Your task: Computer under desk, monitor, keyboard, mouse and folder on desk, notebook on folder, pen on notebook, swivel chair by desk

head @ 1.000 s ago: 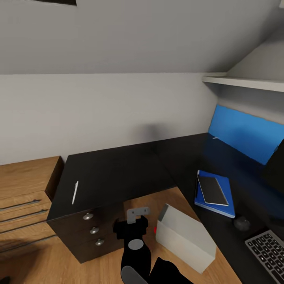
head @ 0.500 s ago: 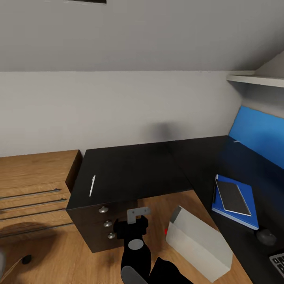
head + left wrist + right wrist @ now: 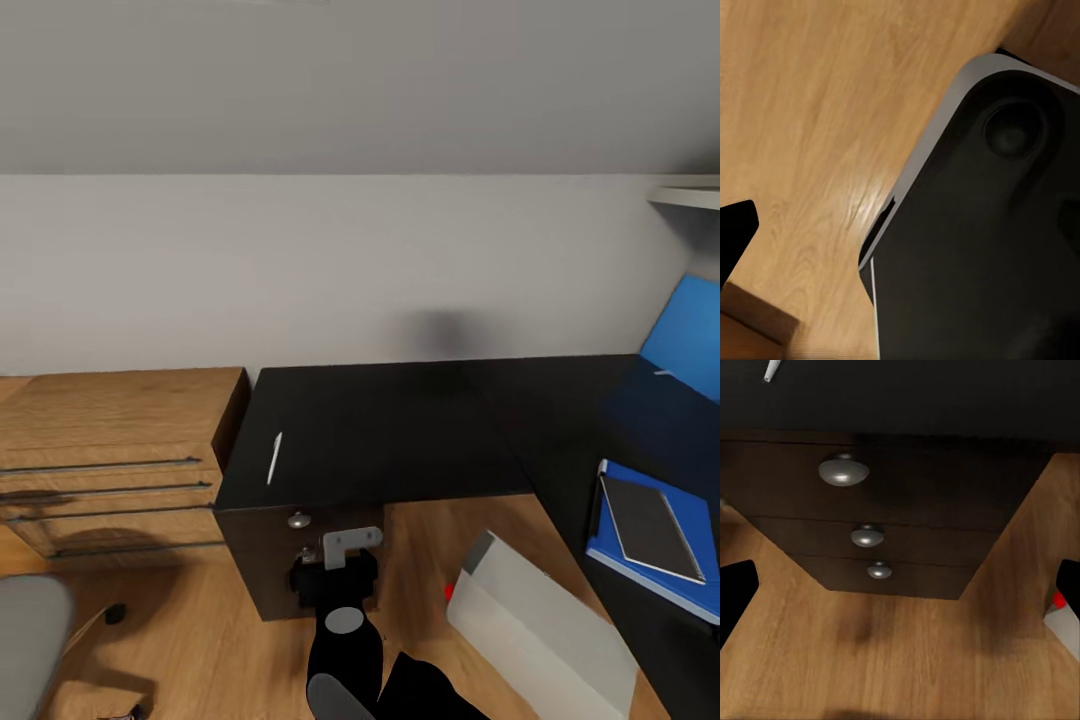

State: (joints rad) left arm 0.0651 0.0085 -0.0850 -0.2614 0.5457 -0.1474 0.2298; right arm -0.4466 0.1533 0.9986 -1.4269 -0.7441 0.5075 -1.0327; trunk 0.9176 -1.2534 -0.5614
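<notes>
Panning left, my head camera has slid the whole scene rightward since a second ago: the keyboard and mouse have dropped out of frame, and the swivel chair [image 3: 30, 640] has come into the lower left corner as a grey seat edge. None of the objects themselves moved.

Going left to right: chair, then the light wooden cabinet [image 3: 110, 440], then the desk [image 3: 400, 430] with the pen [image 3: 273, 458] lying on its left end, long axis running roughly away from me. Ahead of me is my right gripper [image 3: 335, 575], low in front of the drawer knobs [image 3: 844, 471]; its fingertips [image 3: 735, 585] sit wide apart, holding nothing. The computer [image 3: 540, 620] lies tipped on the floor beside the desk, and far right the notebook [image 3: 650, 525] rests on the folder [image 3: 700, 590].

I judge the pen is next. It lies up and slightly left of the right gripper, which looks the nearer arm. The left wrist camera is too close to dark housing, so I cannot tell that gripper's state.
</notes>
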